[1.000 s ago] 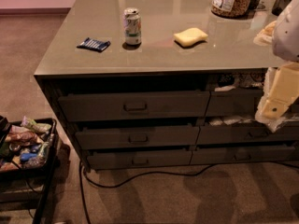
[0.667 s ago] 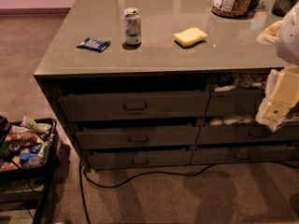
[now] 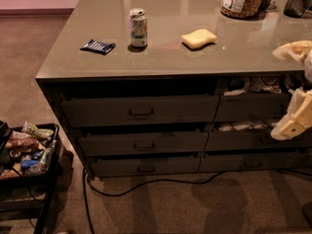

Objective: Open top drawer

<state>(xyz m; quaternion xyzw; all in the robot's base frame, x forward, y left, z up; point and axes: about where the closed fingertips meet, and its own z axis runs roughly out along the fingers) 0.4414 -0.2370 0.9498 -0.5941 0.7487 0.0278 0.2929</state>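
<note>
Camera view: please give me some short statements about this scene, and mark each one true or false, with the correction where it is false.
1. The can stands upright on the counter. True.
2. The gripper grips the handle of the top drawer. False: it hangs at the picture's right edge, before the right-hand drawers, apart from that handle.
3. The yellow sponge lies to the picture's right of the can. True.
4. The blue packet lies on the floor. False: it lies on the counter.
</note>
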